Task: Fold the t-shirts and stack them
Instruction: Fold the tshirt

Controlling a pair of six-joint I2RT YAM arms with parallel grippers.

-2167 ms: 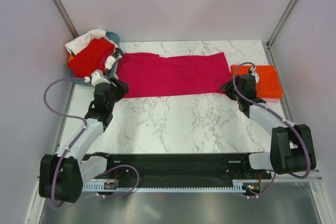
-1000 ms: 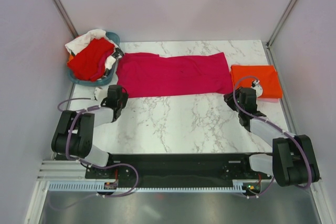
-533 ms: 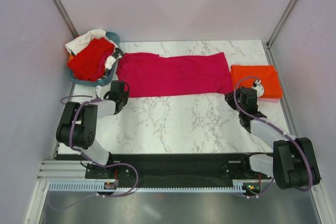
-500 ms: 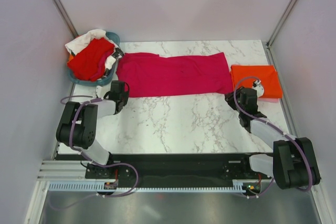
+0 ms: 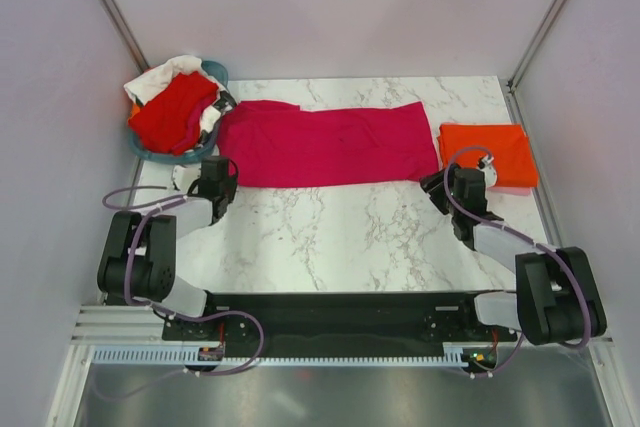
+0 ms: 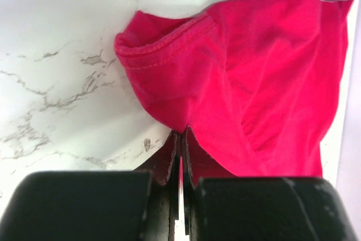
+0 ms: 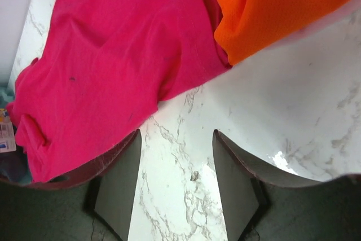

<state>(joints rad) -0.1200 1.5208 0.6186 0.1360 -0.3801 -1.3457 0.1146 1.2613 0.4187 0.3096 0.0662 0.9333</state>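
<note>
A magenta-pink t-shirt (image 5: 325, 142) lies spread lengthwise across the far half of the marble table. My left gripper (image 5: 224, 165) is at its near left corner. In the left wrist view the jaws (image 6: 181, 135) are pinched shut on the magenta hem (image 6: 248, 83). A folded orange t-shirt (image 5: 485, 152) lies at the right end, touching the magenta one. My right gripper (image 5: 437, 179) sits low at the magenta shirt's near right corner. It stands open (image 7: 176, 139) over bare marble, its left finger at the edge of the cloth (image 7: 113, 55), with the orange shirt (image 7: 282, 4) beyond.
A teal basket (image 5: 160, 155) at the back left holds a red tee (image 5: 170, 112) and a white one (image 5: 160, 75). Grey walls and frame posts close in the table on three sides. Bare marble (image 5: 340, 227) fills the near half.
My left gripper has shut on the magenta shirt's near left corner and drawn slightly left. My right gripper has opened wider and edged toward the shirt's right corner.
</note>
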